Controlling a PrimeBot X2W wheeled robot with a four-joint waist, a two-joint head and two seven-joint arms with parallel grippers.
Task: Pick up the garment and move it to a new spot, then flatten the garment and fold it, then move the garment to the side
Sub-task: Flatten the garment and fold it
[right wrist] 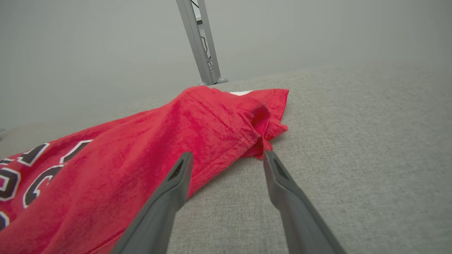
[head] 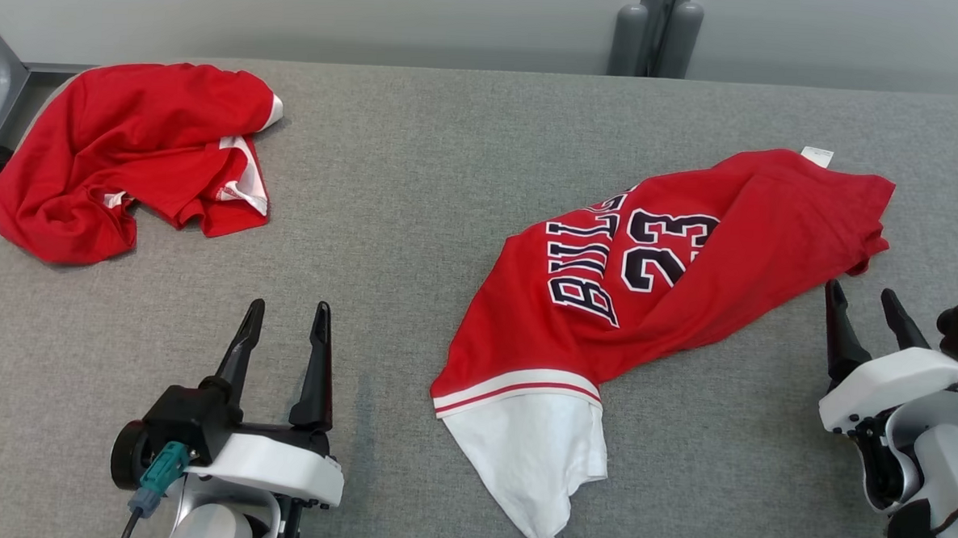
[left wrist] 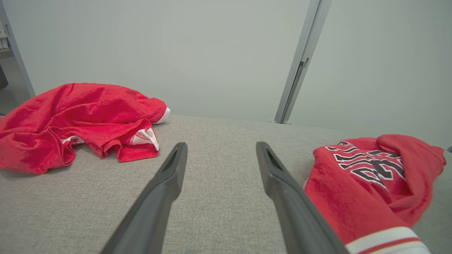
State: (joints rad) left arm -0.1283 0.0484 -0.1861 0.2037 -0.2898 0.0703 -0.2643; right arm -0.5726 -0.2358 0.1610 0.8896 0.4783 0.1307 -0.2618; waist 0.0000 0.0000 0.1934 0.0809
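"Looking down from the head first: where's the jersey point(head: 664, 285)?"

"Right of centre on the table point(head: 420, 137), lying slantwise, rumpled and folded over itself, white hem toward the robot. A second red garment point(head: 136, 157) lies well apart at the far left."

"And the grippers?"

"Left gripper point(head: 290, 305) hovers over bare table, jaws wide and empty. Right gripper point(head: 860, 288) sits just beside the jersey's right corner, jaws also wide, holding nothing."

"So flattening looks like the step in hand. How to do it well?"

"I'd pinch single layers at opposite ends, the corner on the right and the white hem on the left, then draw them apart low over the table, so the fold-over opens rather than bunches."

"Left wrist view?"

"It shows the jersey's bulk standing up off the table, which the head view flattens out."

"Right wrist?"

"The stitched edge and puckered corner lie just ahead of the fingertips, a detail the head view lacks."
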